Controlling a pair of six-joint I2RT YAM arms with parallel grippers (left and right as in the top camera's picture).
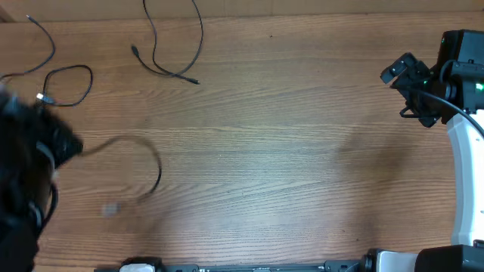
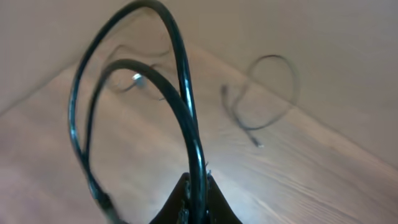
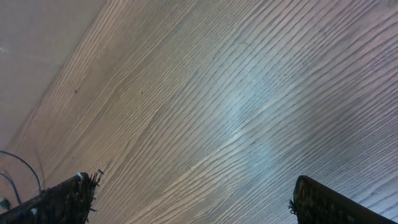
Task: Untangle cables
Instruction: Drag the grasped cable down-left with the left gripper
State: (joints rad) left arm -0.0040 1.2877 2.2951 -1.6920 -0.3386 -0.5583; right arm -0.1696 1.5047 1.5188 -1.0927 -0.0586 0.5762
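Note:
At the far left of the overhead view my left gripper is blurred and shut on a thin black cable. That cable arcs right, then curls back to a blurred plug above the table. In the left wrist view the jaws of the left gripper pinch the same cable, which loops up in front of the camera. Two more cables lie at the back left: a loop with a silver tip, and a longer cord. My right gripper hangs open and empty at the far right.
The wooden table fills the view. In the right wrist view the right gripper has both fingers spread over bare wood, with a thin cable end at the left edge. A far cable loop shows in the left wrist view.

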